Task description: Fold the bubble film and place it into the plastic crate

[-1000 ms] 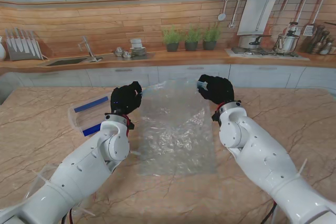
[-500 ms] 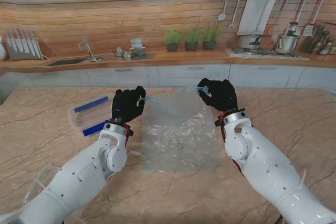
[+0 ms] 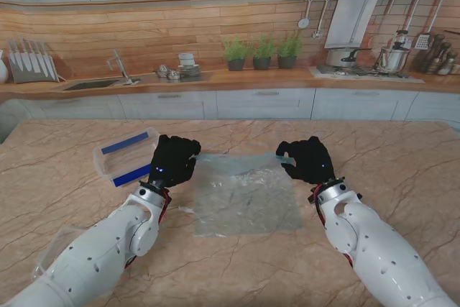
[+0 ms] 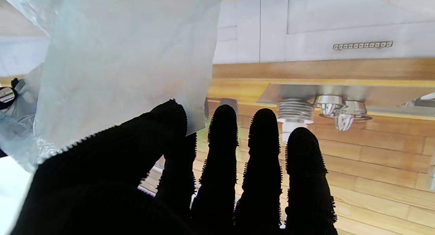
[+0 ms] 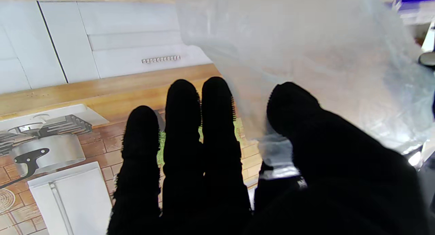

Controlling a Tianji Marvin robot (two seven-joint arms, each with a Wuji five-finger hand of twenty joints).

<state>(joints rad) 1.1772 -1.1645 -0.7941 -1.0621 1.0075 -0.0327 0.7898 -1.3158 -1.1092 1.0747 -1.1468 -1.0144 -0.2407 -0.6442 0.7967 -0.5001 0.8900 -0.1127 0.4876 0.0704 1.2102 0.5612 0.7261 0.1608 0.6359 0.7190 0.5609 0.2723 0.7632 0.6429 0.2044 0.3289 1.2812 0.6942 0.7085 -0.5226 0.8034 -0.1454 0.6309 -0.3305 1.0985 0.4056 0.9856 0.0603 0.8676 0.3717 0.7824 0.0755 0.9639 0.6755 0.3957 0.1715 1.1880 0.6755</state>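
Observation:
A clear sheet of bubble film (image 3: pixel 246 193) lies on the marble table in front of me, its far edge lifted and doubled toward me. My left hand (image 3: pixel 172 160) pinches the film's far left corner between thumb and forefinger; the left wrist view shows the film (image 4: pixel 115 58) draped over the thumb. My right hand (image 3: pixel 307 159) pinches the far right corner, and the film (image 5: pixel 306 58) hangs over its thumb. The plastic crate (image 3: pixel 123 156), clear with blue bands, sits on the table just left of my left hand.
A clear plastic lid or tray (image 3: pixel 54 249) lies near my left forearm at the table's near left. Beyond the table runs a kitchen counter with a sink (image 3: pixel 93 84), potted herbs (image 3: pixel 262 52) and a stove (image 3: pixel 359 68).
Both hands have come toward me and lower, carrying the film's far edge with them. The raised half of the film is still held up above the table.

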